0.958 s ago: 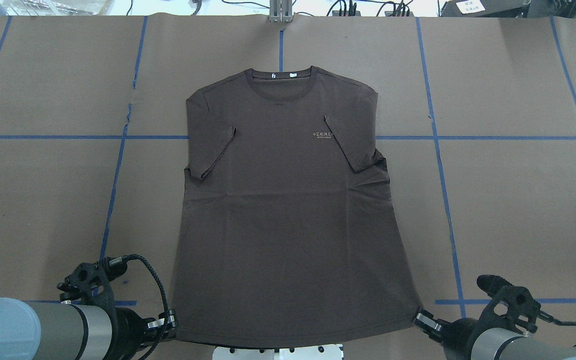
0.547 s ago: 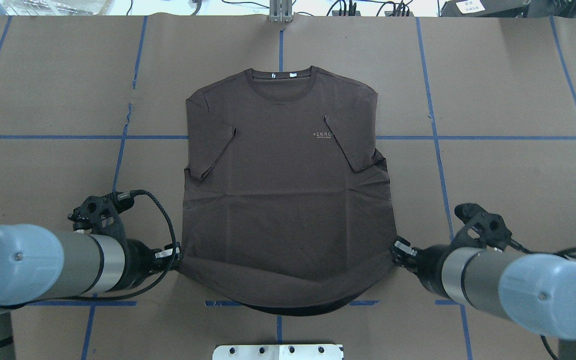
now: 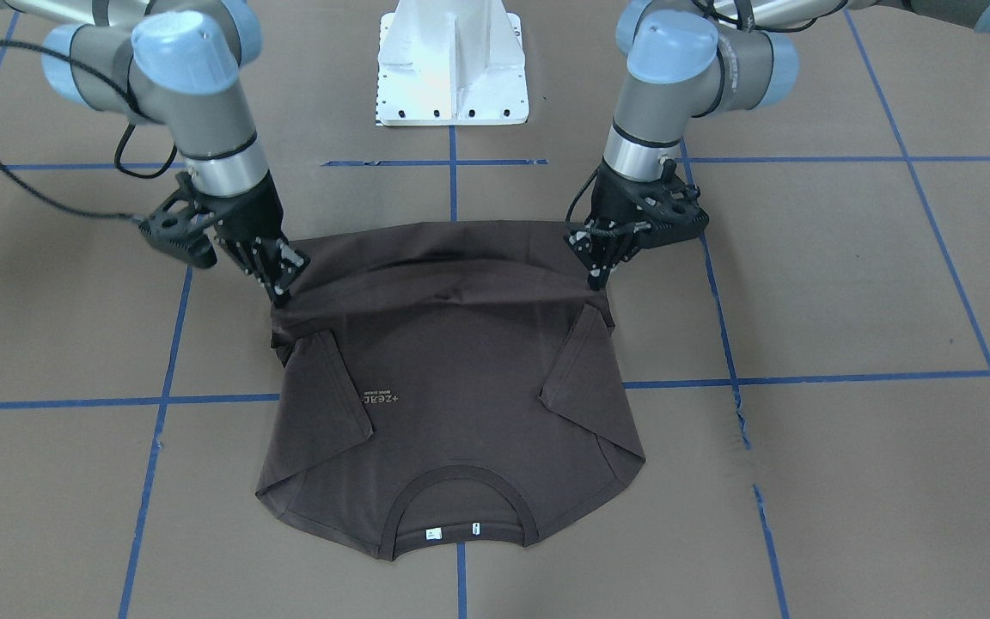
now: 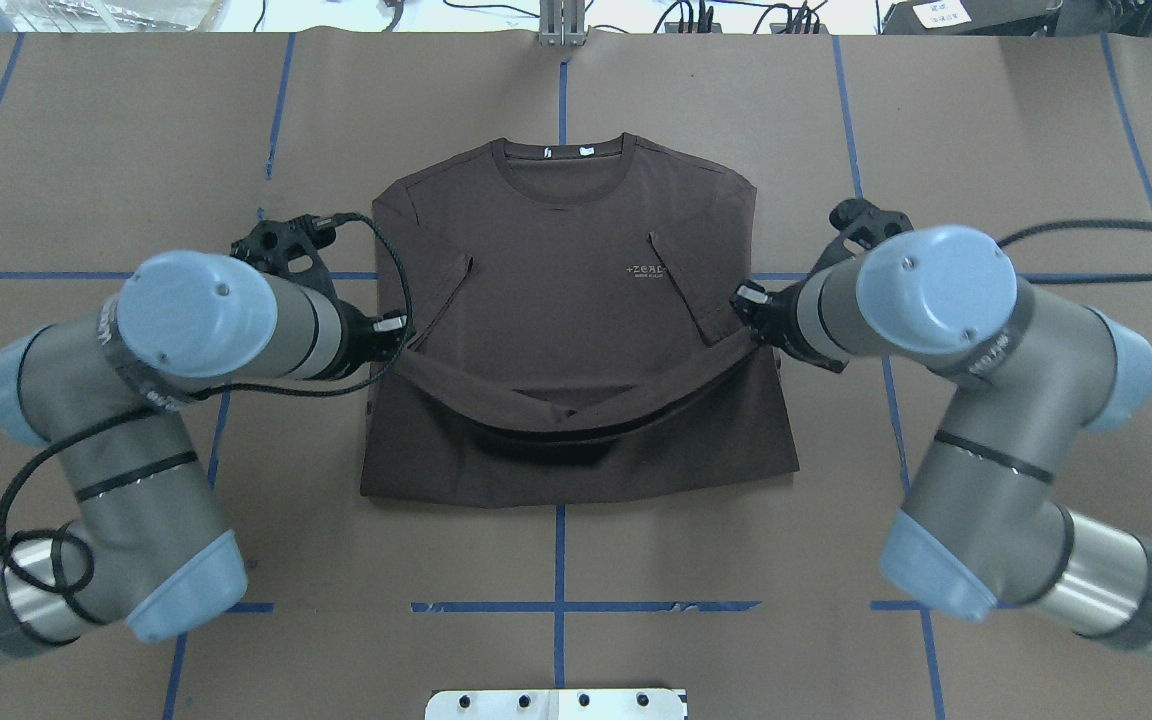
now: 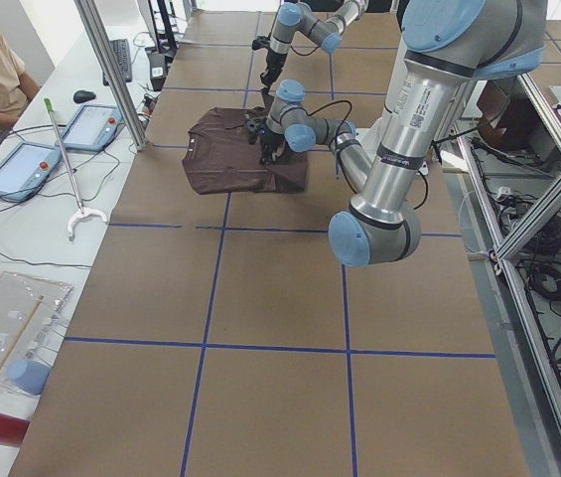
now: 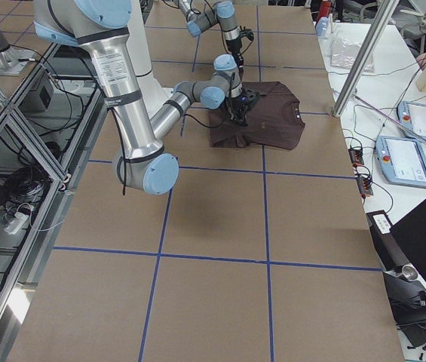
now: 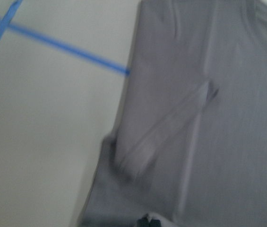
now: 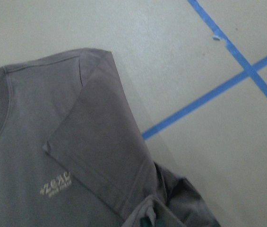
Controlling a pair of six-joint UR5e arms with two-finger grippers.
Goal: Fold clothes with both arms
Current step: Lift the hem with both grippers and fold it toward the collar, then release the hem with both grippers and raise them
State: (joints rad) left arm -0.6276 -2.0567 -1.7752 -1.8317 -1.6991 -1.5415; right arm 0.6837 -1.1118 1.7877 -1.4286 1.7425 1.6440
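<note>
The T-shirt (image 4: pixel 576 300) is plain dark brown, with a small pale logo (image 4: pixel 645 271) on the chest and white tags (image 4: pixel 586 150) at the collar. The counter (image 4: pixel 1016 130) is flat tan-brown under a grid of blue tape lines (image 4: pixel 986 275). The left arm (image 4: pixel 86 400) and right arm (image 4: pixel 986 400) are silver-grey with light-blue joint caps. The left end effector (image 4: pixel 398 328), right end effector (image 4: pixel 746 305) and cables (image 4: pixel 381 232) are black. The pedestal base (image 3: pixel 452 60) is white.
</note>
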